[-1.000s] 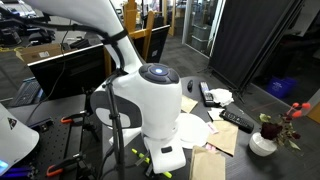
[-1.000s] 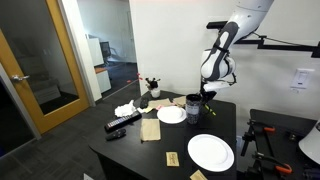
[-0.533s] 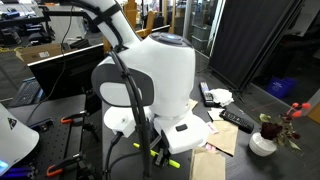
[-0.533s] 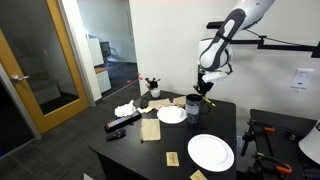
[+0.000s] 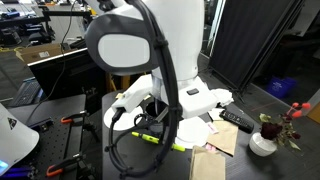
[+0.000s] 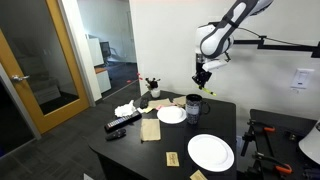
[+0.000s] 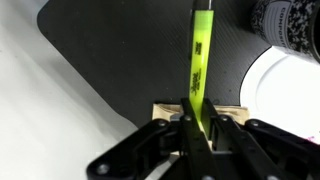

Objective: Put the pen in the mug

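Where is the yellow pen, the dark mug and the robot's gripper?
the pen point(image 7: 200, 50): wrist view, middle of its yellow-green barrel.
the mug point(image 6: 193, 106): in an exterior view, its dark side wall.
the gripper point(image 7: 198, 118): wrist view, between the fingertips, shut on the pen.

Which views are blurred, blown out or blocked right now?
Wrist view: pen sharp, plate glary white, gripper silhouetted. In an exterior view the arm looms close, hiding much of the scene. In an exterior view the mug is small, dark, low in detail.
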`<state>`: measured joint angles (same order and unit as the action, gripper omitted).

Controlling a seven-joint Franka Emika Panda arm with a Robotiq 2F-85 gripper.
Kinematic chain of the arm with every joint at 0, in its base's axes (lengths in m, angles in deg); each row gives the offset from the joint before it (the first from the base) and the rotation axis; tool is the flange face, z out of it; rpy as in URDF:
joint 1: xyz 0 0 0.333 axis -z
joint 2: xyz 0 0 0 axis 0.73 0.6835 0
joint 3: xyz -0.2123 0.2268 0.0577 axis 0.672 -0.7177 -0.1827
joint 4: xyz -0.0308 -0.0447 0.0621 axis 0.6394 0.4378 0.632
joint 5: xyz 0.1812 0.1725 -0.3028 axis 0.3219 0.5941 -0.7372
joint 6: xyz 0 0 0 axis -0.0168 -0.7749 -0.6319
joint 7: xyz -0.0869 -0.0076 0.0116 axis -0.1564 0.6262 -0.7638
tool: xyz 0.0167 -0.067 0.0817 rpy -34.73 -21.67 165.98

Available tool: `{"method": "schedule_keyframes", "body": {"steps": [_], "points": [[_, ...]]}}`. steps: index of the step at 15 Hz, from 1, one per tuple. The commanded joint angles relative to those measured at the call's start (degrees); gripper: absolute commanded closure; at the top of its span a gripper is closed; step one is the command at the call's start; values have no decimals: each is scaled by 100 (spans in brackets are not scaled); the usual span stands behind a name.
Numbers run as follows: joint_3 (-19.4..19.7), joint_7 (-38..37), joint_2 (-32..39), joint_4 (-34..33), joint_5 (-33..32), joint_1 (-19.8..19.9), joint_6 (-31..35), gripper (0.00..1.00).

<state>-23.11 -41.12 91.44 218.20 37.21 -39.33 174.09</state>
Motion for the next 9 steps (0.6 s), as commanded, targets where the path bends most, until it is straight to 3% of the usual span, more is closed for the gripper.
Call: {"method": "schedule_keyframes", "body": {"steps": [1, 9], "points": [[-103, 22, -513, -31, -190, -5, -530, 97], [-606, 175, -1229, -105, -90, -22, -1326, 97]]}}
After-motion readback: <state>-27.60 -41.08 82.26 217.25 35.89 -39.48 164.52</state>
